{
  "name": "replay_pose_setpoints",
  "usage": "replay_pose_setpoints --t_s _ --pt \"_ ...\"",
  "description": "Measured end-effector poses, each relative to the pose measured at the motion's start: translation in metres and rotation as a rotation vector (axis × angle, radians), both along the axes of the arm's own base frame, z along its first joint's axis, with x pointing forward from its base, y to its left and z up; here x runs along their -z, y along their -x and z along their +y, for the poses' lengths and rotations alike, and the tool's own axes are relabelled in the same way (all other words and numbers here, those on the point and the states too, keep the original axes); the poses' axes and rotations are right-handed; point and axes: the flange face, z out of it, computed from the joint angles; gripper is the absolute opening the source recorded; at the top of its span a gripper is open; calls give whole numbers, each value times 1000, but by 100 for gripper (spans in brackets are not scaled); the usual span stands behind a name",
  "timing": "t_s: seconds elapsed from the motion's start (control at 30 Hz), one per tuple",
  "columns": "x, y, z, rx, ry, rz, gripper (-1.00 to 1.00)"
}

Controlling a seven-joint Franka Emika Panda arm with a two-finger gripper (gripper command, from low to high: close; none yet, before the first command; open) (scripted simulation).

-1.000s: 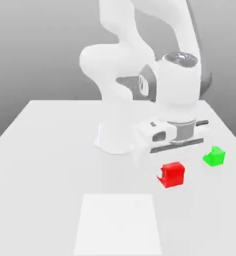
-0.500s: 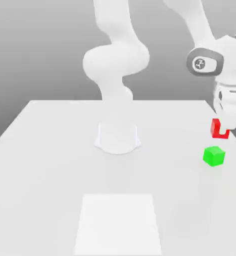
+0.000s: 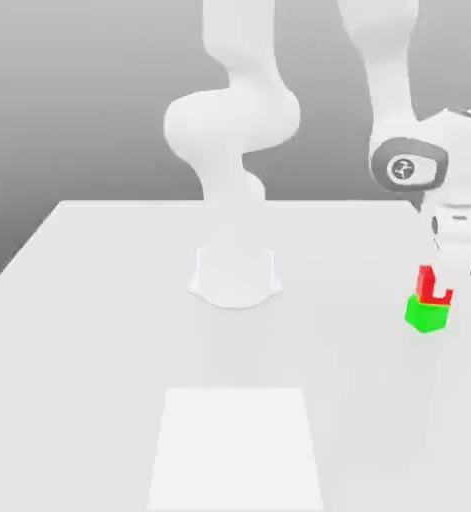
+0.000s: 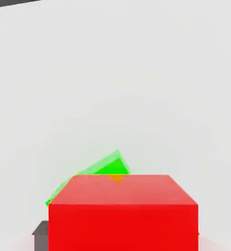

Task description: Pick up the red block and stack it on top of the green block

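Observation:
The red block [image 3: 426, 285] sits on top of the green block [image 3: 426, 316] near the table's edge on the exterior view's right. My gripper [image 3: 445, 276] hangs straight down around the red block and hides its upper right part. In the hand view the red block [image 4: 123, 213] is very close, and the green block [image 4: 105, 168] peeks out from under it, turned at an angle to it.
The arm's white base [image 3: 235, 275] stands at the back middle of the white table [image 3: 99, 330]. A slightly brighter rectangular patch [image 3: 237, 445] lies on the table at the front middle.
The gripper lifted the red block off the table, carried it toward the exterior view's right, and has lowered it onto the green block.

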Motion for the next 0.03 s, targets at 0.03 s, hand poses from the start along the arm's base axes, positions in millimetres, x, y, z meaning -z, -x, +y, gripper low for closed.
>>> replay_pose_setpoints --t_s 0.03 --pt "0 0 0 0 0 0 100"
